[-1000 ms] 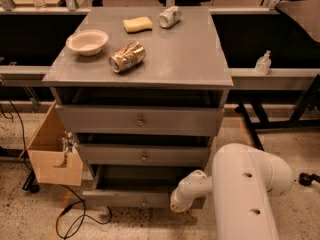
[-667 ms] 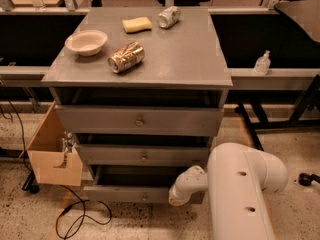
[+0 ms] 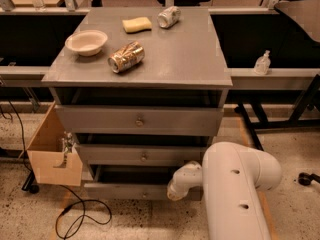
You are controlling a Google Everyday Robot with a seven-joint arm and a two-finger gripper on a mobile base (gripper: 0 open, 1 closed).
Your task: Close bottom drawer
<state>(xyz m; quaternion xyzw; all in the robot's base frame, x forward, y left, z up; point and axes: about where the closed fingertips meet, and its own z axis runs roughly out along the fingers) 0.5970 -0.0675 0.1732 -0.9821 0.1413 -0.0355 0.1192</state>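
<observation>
The grey cabinet [image 3: 150, 59] has three drawers. The bottom drawer [image 3: 125, 191] is the lowest one, with a slim grey front and a small round knob [image 3: 145, 194]. It stands out a little, with a dark gap above its front. The middle drawer [image 3: 130, 155] and the taller top drawer [image 3: 125, 120] sit above it. My white arm [image 3: 240, 194] reaches in from the lower right. My gripper [image 3: 175, 192] is at the right part of the bottom drawer's front, against it or very close to it.
A cardboard box [image 3: 52, 156] stands at the cabinet's left side, and a black cable [image 3: 82, 216] lies on the floor below it. On the cabinet top are a bowl [image 3: 86, 42], a tipped can [image 3: 126, 57], a sponge [image 3: 136, 24] and a second can [image 3: 168, 16]. A bottle [image 3: 262, 63] stands on the right ledge.
My arm has moved left and in towards the cabinet. The bottom drawer's front has gone back with it and now sticks out less.
</observation>
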